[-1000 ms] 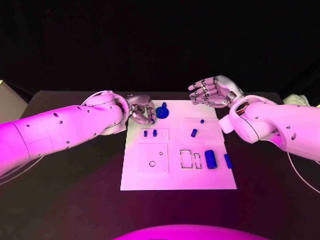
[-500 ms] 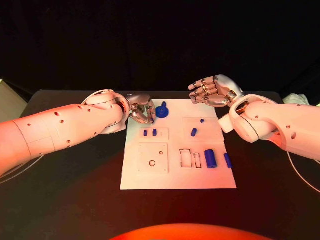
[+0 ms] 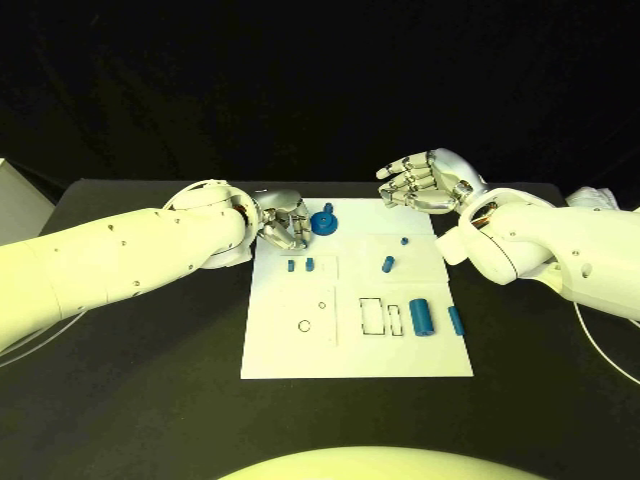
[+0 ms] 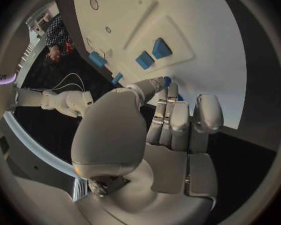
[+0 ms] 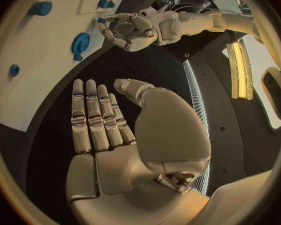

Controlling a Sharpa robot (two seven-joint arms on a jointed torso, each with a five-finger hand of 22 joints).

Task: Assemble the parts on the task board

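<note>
Left hand (image 3: 283, 224) at the far left corner of the board (image 3: 358, 352), fingers curled in together, a tiny blue piece held at the fingertips. Just right of it, nearly touching its fingertips, a round blue disc part (image 3: 326, 220) on the board. Just nearside of the hand, two small blue blocks (image 3: 300, 265) side by side in a shallow recess. Further toward the robot from that hand, a square panel with two small holes (image 3: 307, 315).

Right of the blocks, between the two hands, a tiny blue peg (image 3: 405, 241) and a short blue pin (image 3: 388, 264). Nearer the robot, two empty rectangular slots (image 3: 379, 317), then a blue cylinder (image 3: 423, 317) and a slim blue bar (image 3: 456, 319), both well nearside of the right hand.

Right hand (image 3: 427, 183) raised beyond the board's far right corner, palm down and inward, fingers apart and loosely bent, holding nothing.
</note>
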